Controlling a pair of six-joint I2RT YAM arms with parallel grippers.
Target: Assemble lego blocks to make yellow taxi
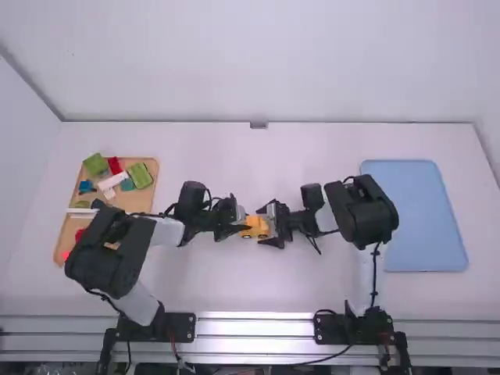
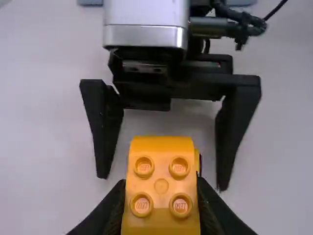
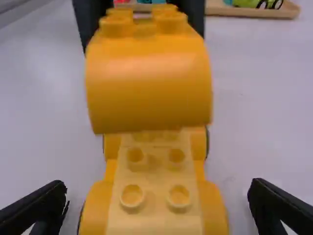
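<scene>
The white table [image 1: 211,289] spans my whole working area. Over it I have the left arm [image 1: 105,250] and the right arm [image 1: 367,215], both reaching in from the near edge and bent toward the middle. A flat blue tray [image 1: 418,219] lies at the right, beyond the right arm. The smaller wooden tray [image 1: 155,166] is at the left, partly under the left arm, with loose pieces in it.

My grippers face each other at mid-table. The right gripper [image 1: 267,225] is spread, one finger on either side of the yellow car base [image 3: 156,200] and apart from it. The left gripper [image 1: 244,221] is pinching a yellow rounded block [image 2: 161,188], studs up, over the base; I can't tell whether the two pieces touch.

Smallest are the pieces in the wooden tray: toward its far end I see two green blocks, one at the left corner [image 1: 95,163] and one at the right [image 1: 141,175], with a red block [image 1: 115,166] between them and a white block [image 1: 113,181] just nearer.
</scene>
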